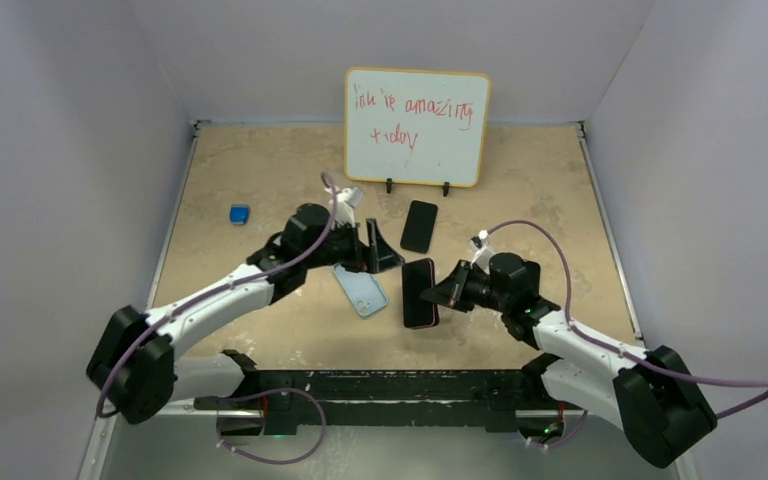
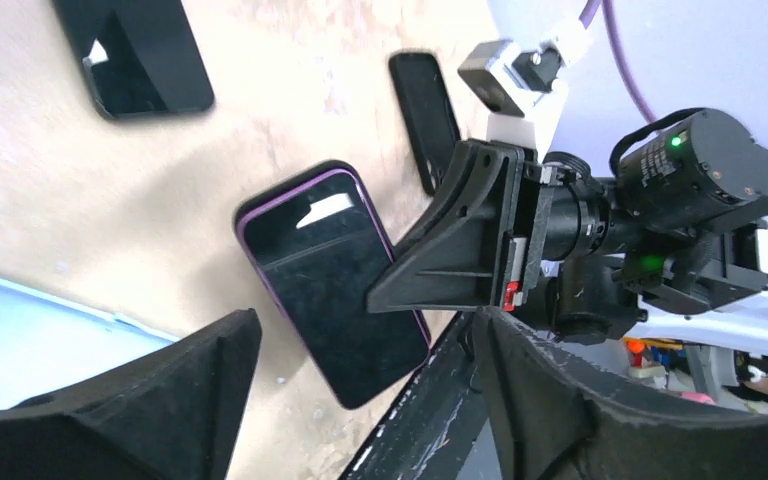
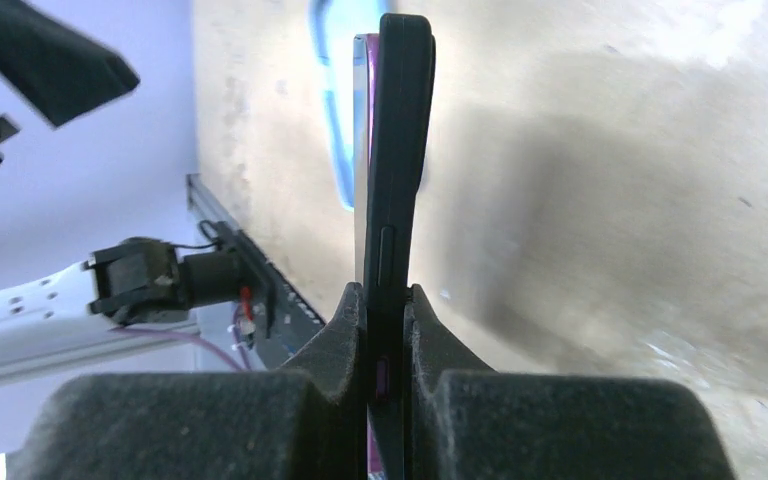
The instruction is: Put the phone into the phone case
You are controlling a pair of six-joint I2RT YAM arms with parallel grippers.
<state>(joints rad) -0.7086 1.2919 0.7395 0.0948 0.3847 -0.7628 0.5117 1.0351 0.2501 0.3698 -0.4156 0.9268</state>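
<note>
Two grippers split the work. The right gripper (image 3: pixel 385 300) pinches the phone (image 1: pixel 419 293) across its faces, just right of the case (image 1: pixel 362 293), probably to hold it up for the left gripper. The left gripper (image 1: pixel 378 250) hovers wide open behind the case, likely to take hold of the raised phone.

Whiteboard (image 1: pixel 417 126), yellow-orange frame, stands upright on two small black feet at the far side of the tan table (image 1: pixel 250 160); the red handwriting reads roughly "you're amazing today". An all-black phone (image 1: pixel 419 226) lies flat just in front of the board's feet, slightly tilted, and a small blue cube (image 1: pixel 239 213) sits well apart from it on the left, near the table's edge. Pale lilac walls (image 1: pixel 60 150) close off three sides, and a black rail (image 1: pixel 380 385) runs along the near edge.
</note>
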